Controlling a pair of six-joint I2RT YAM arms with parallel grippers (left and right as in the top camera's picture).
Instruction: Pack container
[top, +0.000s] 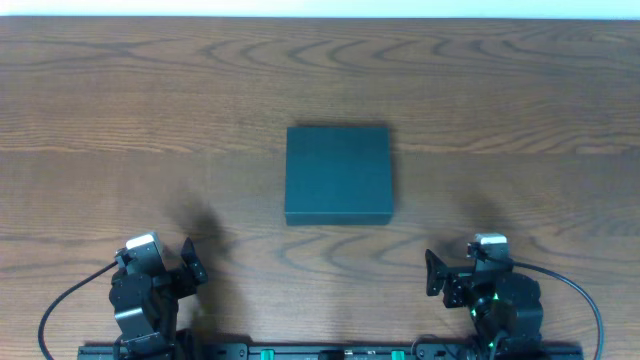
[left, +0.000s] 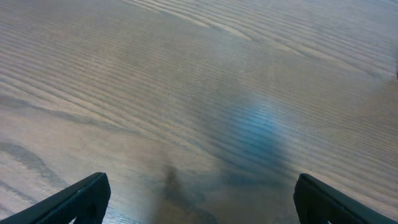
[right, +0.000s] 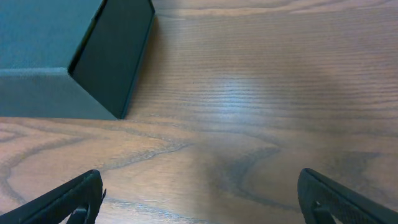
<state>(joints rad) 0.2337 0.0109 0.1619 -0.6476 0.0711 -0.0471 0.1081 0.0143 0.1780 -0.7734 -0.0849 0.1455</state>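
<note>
The container (top: 338, 174), a dark green-black matte square box, sits shut in the middle of the wooden table. Its near right corner also shows in the right wrist view (right: 93, 56) at the top left. My left gripper (top: 190, 262) is open and empty near the front left edge, its fingertips wide apart over bare wood (left: 202, 199). My right gripper (top: 436, 272) is open and empty near the front right edge (right: 202, 199), short of the container and to its right. No snack packets are in view.
The wooden table (top: 120, 120) stretches out on all sides of the container. Both arm bases and their cables sit along the front edge.
</note>
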